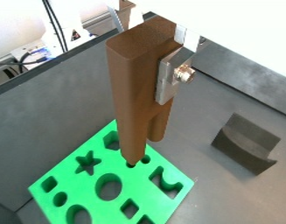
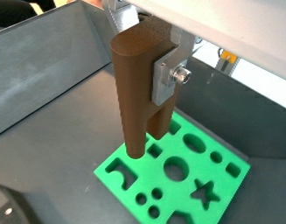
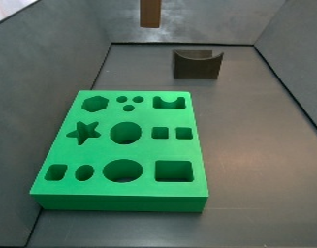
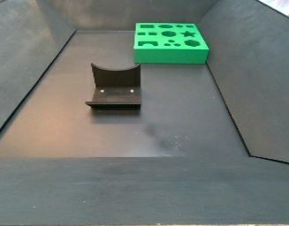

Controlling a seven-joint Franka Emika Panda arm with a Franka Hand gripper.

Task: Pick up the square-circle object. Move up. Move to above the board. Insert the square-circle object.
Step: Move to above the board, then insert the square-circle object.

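My gripper (image 1: 145, 66) is shut on the square-circle object (image 1: 133, 96), a tall brown wood-coloured piece with two long legs that hangs upright. One silver finger (image 1: 174, 74) presses its side; the other finger is hidden behind it. Both wrist views show this grip (image 2: 145, 70) on the piece (image 2: 136, 96). The green board (image 1: 110, 188) with shaped cutouts lies flat on the floor well below the legs' ends (image 2: 180, 171). In a side view only the piece's lower end (image 3: 149, 12) shows, high above the board (image 3: 122, 145); the gripper is out of frame. Another side view shows the board (image 4: 171, 41) but not the piece.
The dark fixture (image 3: 197, 63) stands on the floor beyond the board's far edge, also seen in a side view (image 4: 115, 86) and in a wrist view (image 1: 247, 140). Grey sloping walls enclose the floor on all sides.
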